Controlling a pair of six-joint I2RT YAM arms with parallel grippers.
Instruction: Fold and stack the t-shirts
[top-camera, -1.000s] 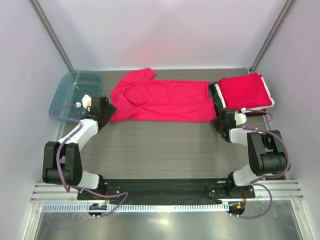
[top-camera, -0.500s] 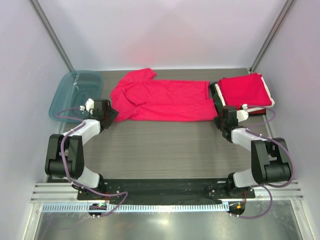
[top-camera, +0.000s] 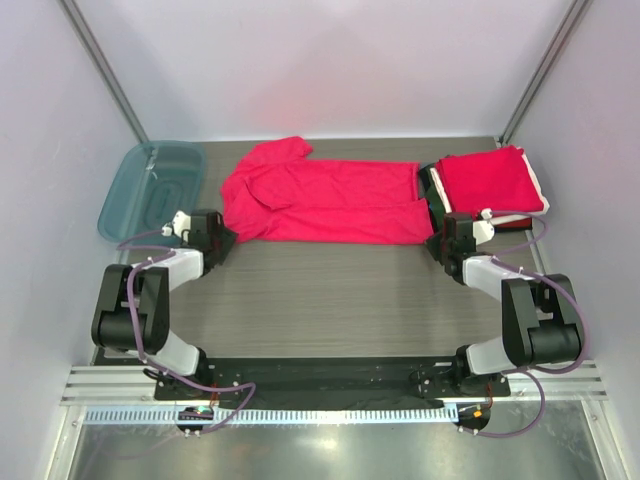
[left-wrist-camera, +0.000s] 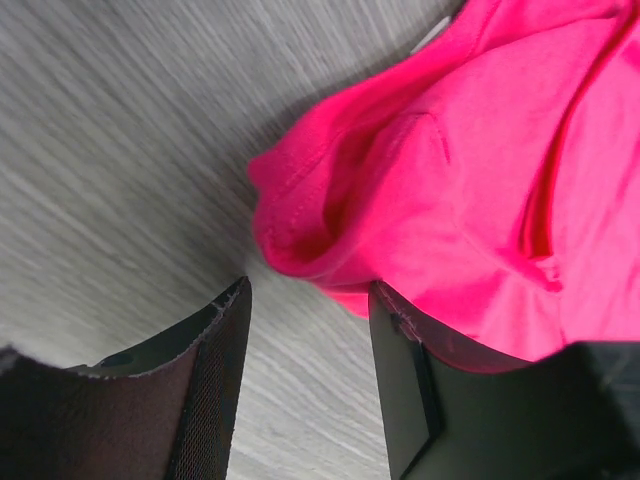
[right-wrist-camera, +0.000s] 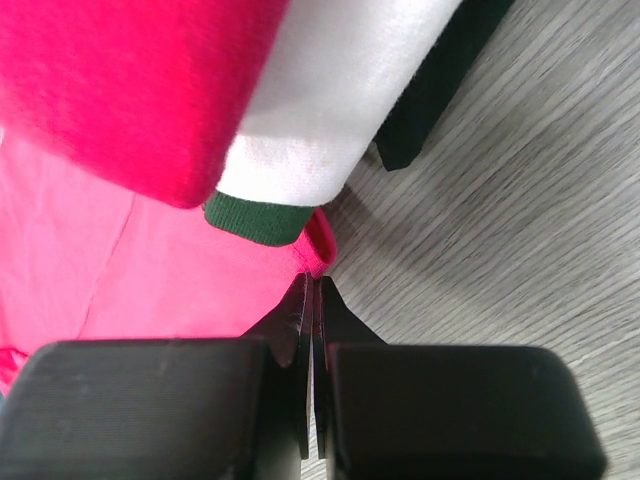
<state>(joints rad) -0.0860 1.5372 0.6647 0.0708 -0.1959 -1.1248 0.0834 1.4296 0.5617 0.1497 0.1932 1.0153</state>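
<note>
Pinching both near corners looks like the job: the crimson t-shirt (top-camera: 330, 200) lies flat across the upper middle of the top view, with the folded stack (top-camera: 490, 180) at upper right. At the hem corner the right gripper (right-wrist-camera: 312, 285) jaws are pressed together. The left gripper (left-wrist-camera: 308, 292) jaws stand partly apart before the bunched corner, so reach deeper and catch every layer.
</note>
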